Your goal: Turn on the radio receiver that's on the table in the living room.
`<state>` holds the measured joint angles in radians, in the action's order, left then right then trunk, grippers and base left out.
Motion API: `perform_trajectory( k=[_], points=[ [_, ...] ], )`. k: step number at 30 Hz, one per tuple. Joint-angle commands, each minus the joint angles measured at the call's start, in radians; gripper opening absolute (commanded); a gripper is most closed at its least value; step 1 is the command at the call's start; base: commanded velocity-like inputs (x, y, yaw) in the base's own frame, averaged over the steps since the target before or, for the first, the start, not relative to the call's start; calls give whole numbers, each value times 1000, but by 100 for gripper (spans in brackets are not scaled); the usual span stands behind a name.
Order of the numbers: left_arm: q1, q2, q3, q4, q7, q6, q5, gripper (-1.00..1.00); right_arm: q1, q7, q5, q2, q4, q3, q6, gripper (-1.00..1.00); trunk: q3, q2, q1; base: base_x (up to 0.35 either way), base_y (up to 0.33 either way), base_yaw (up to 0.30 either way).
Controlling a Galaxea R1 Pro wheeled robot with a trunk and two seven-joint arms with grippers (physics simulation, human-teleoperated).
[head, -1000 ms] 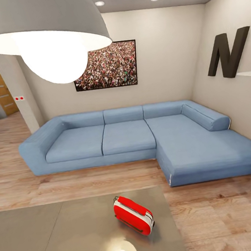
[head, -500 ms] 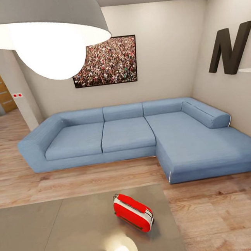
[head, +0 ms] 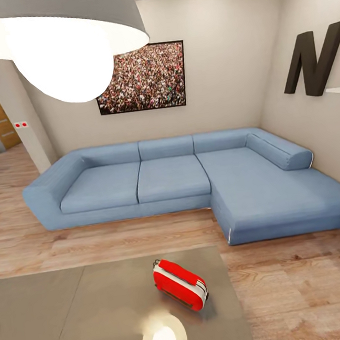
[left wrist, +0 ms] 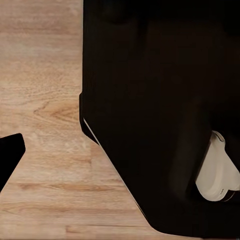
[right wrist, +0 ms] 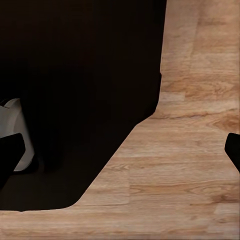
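Note:
The red radio receiver [head: 180,284] with its white middle band lies tilted on the glossy grey table [head: 71,318], near the table's far right corner in the head view. Its thin handle points toward the sofa; the dial is not visible from here. In the left wrist view my left gripper [left wrist: 120,155] hangs over the wood floor beside my black base, with one dark fingertip [left wrist: 10,155] showing at the edge. In the right wrist view my right gripper [right wrist: 120,152] stands open and empty, its fingertips [right wrist: 7,155] far apart over the floor.
A blue L-shaped sofa [head: 171,178] runs along the far wall under a framed crowd picture [head: 141,78]. A large lit pendant lamp [head: 60,40] hangs close at upper left. A dark letter N [head: 313,61] is on the right wall. Wood floor [head: 299,287] lies right of the table.
The whole head view has shifted: the camera has moved closer, so sofa and wall look slightly larger. The radio stays in place on the table.

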<state>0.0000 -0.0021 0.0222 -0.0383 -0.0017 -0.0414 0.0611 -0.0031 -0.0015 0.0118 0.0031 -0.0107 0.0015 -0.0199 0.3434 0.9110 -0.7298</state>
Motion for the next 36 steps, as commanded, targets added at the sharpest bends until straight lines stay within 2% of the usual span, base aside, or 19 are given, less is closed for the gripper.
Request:
perform_trajectory(
  k=[1,36],
  points=[
    [0,0,0,0,0,0,0,100,0,0,0,0,0,0,0,100,2,0,0,0,0,0],
    [0,0,0,0,-1,-2,0,100,0,-2,-1,0,0,0,-8,100,58,0,0,0,0,0]
  ],
)
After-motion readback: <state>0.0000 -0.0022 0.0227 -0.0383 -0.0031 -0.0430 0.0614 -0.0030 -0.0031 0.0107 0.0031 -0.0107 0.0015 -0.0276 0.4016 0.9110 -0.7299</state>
